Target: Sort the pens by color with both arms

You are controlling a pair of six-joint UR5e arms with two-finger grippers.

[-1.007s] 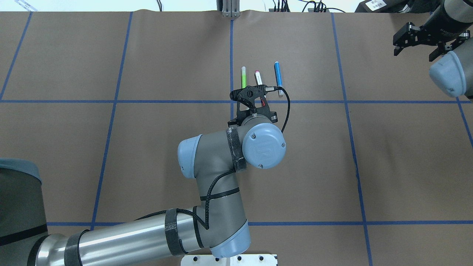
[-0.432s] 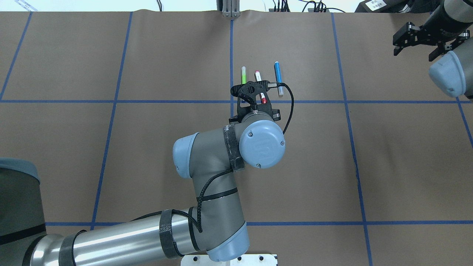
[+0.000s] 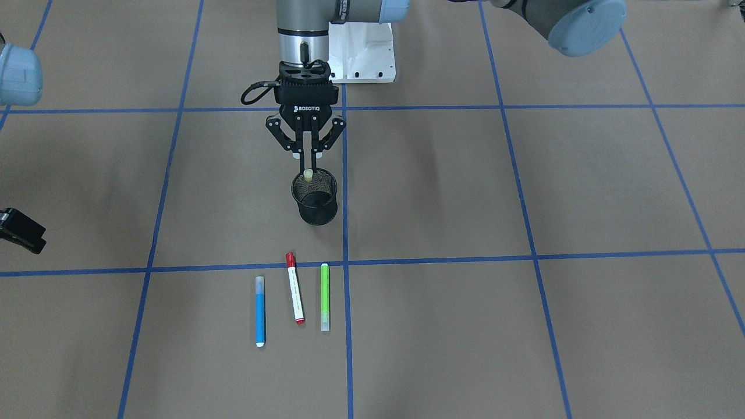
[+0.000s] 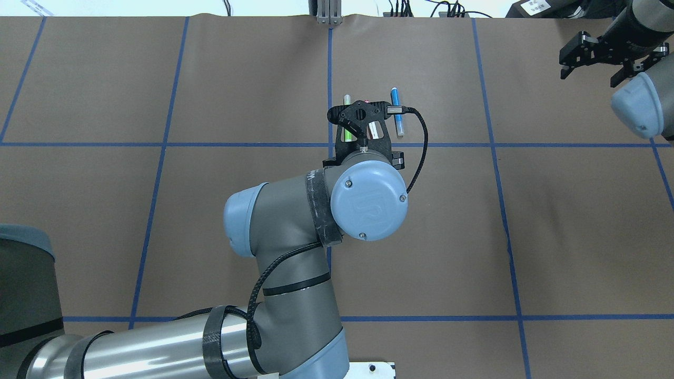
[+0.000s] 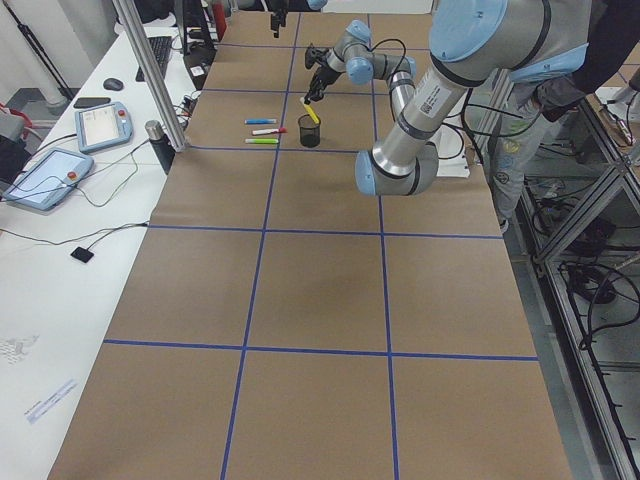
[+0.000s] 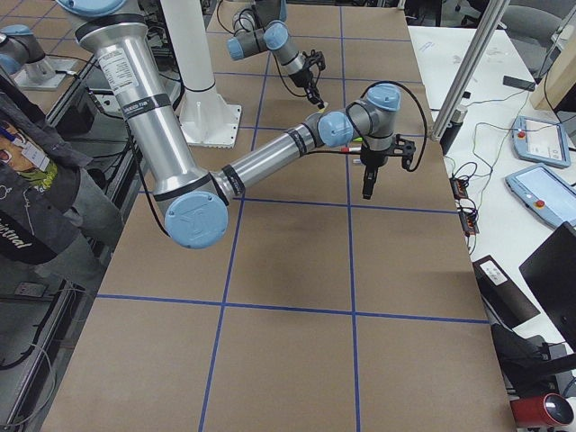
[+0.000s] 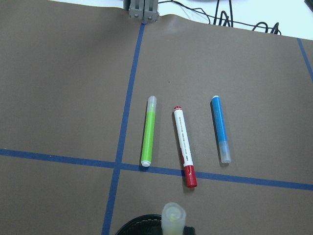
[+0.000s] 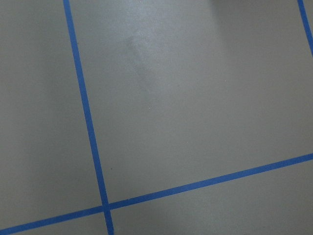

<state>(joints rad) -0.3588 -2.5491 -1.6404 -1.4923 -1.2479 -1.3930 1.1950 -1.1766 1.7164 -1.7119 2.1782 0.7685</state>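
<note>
Three pens (image 3: 295, 295) near mesh cup (image 3: 317, 212), left gripper (image 3: 309, 167) clasping yellow pen (image 3: 308, 174)

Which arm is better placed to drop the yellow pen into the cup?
Left. The left gripper is shut on the yellow pen over the mesh cup; the right gripper sits open, far aside.

Yellow pen (image 3: 308, 174) btm hidden; right end effector (image 3: 22, 231) cropped at view's edge.

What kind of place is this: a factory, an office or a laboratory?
Most likely a robotics laboratory cell. A left arm and a right arm stand at a paper-covered table marked with a blue tape grid, and teach pendants lie on the side bench.
</note>
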